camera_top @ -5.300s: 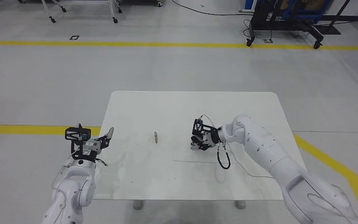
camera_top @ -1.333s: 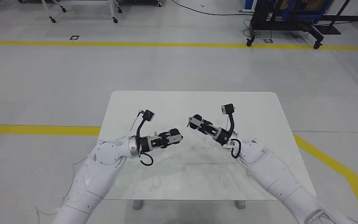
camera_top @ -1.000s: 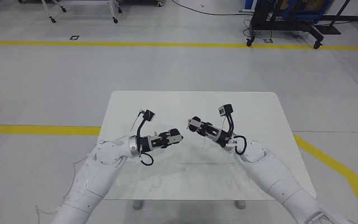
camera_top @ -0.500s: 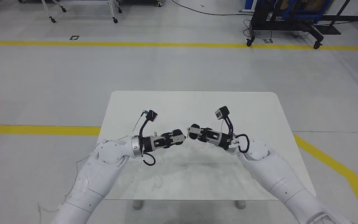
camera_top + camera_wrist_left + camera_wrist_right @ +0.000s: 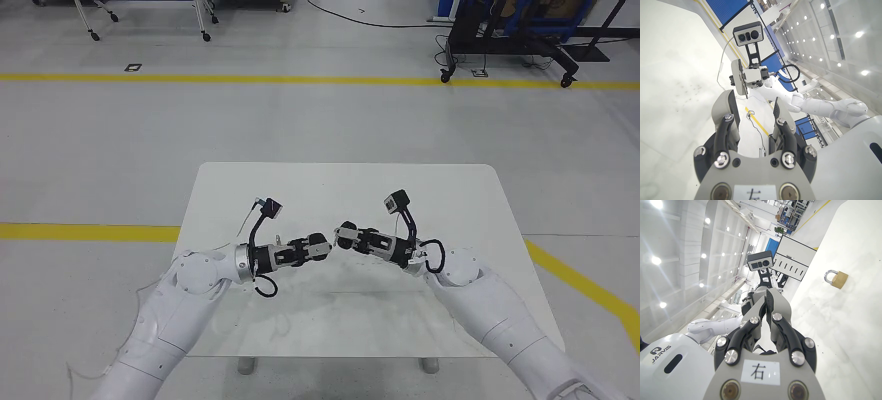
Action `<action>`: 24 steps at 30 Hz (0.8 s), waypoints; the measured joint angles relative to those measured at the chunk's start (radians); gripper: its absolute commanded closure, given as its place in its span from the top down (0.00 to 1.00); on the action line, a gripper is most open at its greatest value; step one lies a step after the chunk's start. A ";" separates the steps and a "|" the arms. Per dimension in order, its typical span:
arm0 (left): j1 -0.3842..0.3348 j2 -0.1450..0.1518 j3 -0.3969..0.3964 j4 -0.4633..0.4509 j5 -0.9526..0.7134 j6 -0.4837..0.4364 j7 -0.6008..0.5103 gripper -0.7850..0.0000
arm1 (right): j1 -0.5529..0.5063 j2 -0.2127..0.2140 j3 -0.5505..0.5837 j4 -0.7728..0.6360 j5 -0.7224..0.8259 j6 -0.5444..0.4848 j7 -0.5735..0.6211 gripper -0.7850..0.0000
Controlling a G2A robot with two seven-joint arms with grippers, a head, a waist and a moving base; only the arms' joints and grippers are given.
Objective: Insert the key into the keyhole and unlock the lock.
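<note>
Right wrist view: the padlock [image 5: 836, 279] lies on the surface [image 5: 829, 323], well apart from the right fingers [image 5: 780, 306], which are pressed together; the left fingers [image 5: 723, 108] stand open, empty.

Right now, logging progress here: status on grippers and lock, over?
Left gripper jaws open, empty. Right gripper jaws shut. Padlock lying on table, shackle closed, untouched. No obstacle seen.

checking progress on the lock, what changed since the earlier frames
The left tool swung in from the left edge of the table to above its middle, open and empty. The right tool rose off the table and turned to face it, shut; they're nearly tip to tip. The padlock stayed on the table.
</note>
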 measured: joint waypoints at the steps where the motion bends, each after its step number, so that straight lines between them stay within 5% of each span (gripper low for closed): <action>1: -0.001 0.000 0.003 0.001 0.002 0.001 0.001 0.47 | -0.005 0.000 0.001 -0.009 -0.008 0.006 -0.007 0.00; 9: -0.011 -0.004 0.024 0.007 0.014 0.007 0.008 0.39 | -0.031 -0.002 0.016 -0.047 -0.044 0.027 -0.022 0.00; 21: -0.019 -0.003 0.029 0.007 0.024 0.020 0.015 0.02 | -0.048 -0.006 0.040 -0.060 -0.059 0.029 -0.012 0.00; 24: -0.018 -0.003 0.032 0.003 0.027 0.021 0.017 0.00 | -0.051 -0.007 0.044 -0.061 -0.062 0.030 -0.011 0.00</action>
